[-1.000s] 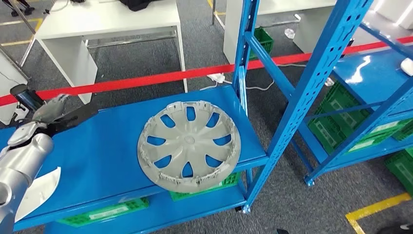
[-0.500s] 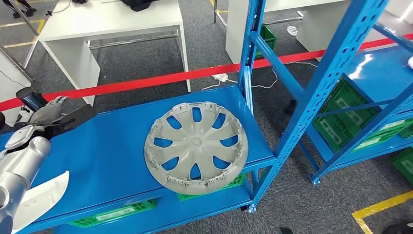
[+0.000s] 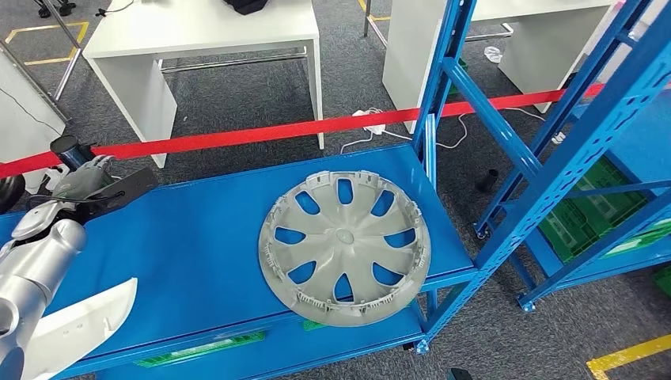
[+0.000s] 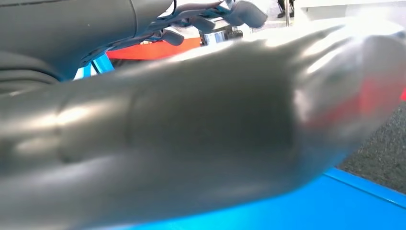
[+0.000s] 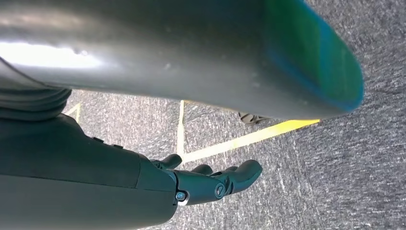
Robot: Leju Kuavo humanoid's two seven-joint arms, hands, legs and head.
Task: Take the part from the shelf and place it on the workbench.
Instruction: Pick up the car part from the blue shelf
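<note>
While the grey wheel cover (image 3: 345,248) lies flat on the blue shelf (image 3: 198,237), its near rim jutting past the front edge, the head view has the left hand (image 3: 79,184) raised over the shelf's far left end, well apart from it, holding nothing, fingers loosely extended. Left wrist view: thick grey thumb (image 4: 201,129), blurred. Right wrist view: right hand (image 5: 210,179) empty, fingers slightly apart, above grey floor (image 5: 335,167).

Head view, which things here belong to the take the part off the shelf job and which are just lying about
For the job:
grey wheel cover
blue shelf
left hand
right hand

Just lying about:
red barrier tape
white tables
green crates
white cable
</note>
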